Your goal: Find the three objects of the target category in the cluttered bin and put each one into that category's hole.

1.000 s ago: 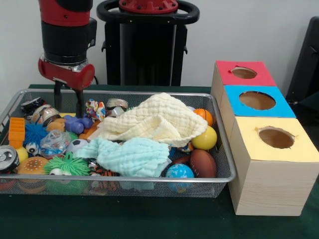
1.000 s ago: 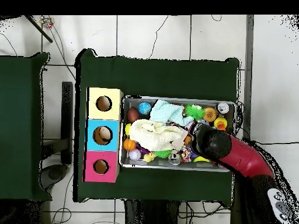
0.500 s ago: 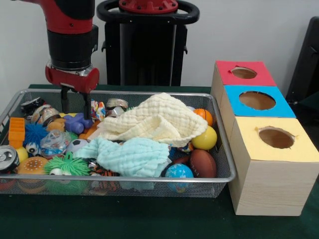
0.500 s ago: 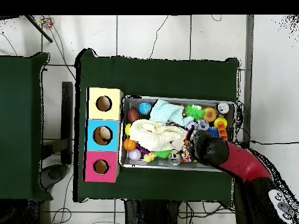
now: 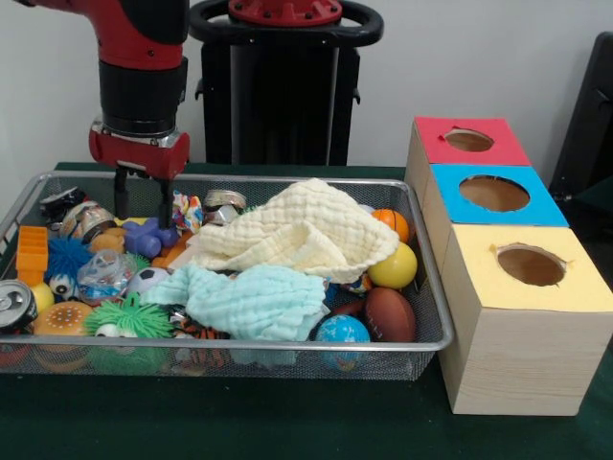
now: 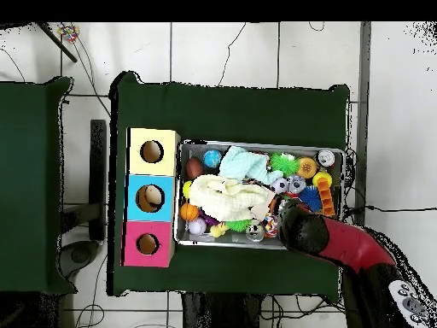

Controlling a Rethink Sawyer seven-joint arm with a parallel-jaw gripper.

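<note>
Compared with a second ago the arm has lowered and drifted slightly toward the bin's 12 o'clock rim, front view; half a second ago it was already nearly here, so the motion is small now; nothing came with it; reading: a probe or a missed pick, no object removed, all three of the target category presumably still to find.

End effector [image 5: 143, 201]: two dark fingers [image 5: 165, 202] apart with a clear gap, pointing straight down; nothing between them; tips just above the purple toy [image 5: 146, 239], not visibly touching it; overhead view hides the tips under the arm's wrist.

Wire bin [image 5: 239, 342] on the green table [image 5: 287, 431]; contents unchanged as far as I can see; cream cloth [image 5: 297, 230] heaped at centre, pale blue cloth [image 5: 251, 299] toward 6 o'clock from it, both covering items; target category not stated, so its members cannot be picked out; candidates by group: balls at 3 to 5 o'clock (yellow ball [image 5: 393, 266], brown football [image 5: 389, 312], blue globe ball [image 5: 342, 332], small basketball [image 5: 391, 223]); soda can [image 5: 13, 305] at 8 o'clock; green spiky toy [image 5: 127, 316] at 7 o'clock.

Box with three holes at the bin's 3 o'clock: red hole [image 5: 468, 140], blue hole [image 5: 494, 193], yellow hole [image 5: 531, 265]; overhead shows something pale inside the blue one, identity unclear.

Judgement: the cloths likely need shifting before the search finishes.
</note>
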